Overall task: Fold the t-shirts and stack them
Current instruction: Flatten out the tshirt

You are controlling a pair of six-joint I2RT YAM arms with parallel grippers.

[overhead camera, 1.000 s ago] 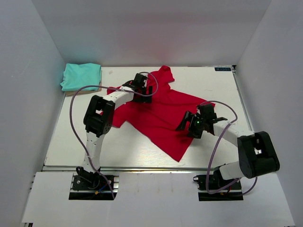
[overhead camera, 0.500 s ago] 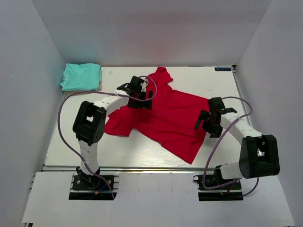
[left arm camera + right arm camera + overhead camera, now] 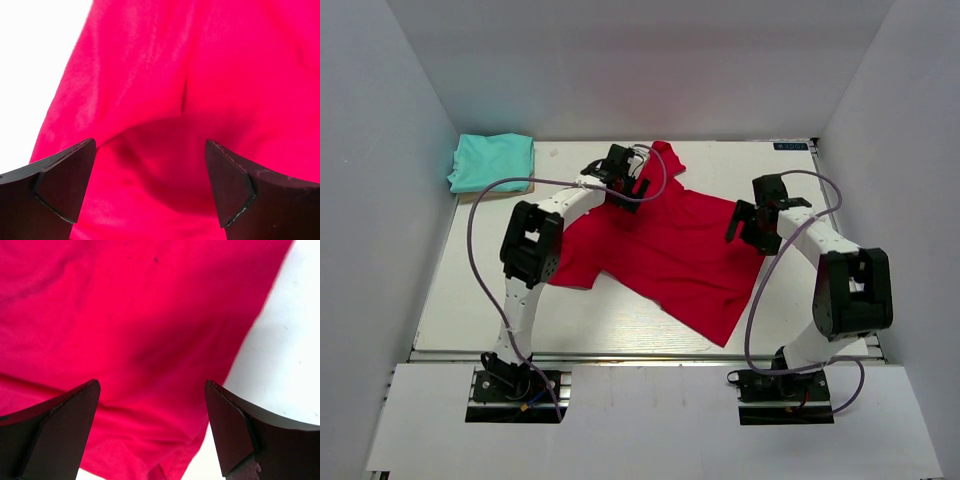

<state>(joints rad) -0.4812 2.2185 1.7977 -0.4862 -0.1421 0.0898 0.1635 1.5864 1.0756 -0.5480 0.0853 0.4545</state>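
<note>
While the red t-shirt (image 3: 670,250) lies spread but rumpled across the middle of the white table (image 3: 460,290), the mint-green t-shirt (image 3: 492,162) sits neatly folded in the ten o'clock corner, well apart. The left gripper (image 3: 625,180) hovers over the red shirt's eleven o'clock edge and the right gripper (image 3: 750,222) over its three o'clock edge, both with jaws wide, holding nothing. The first fold seems not yet begun; next, each gripper likely must descend and pinch cloth.
</note>
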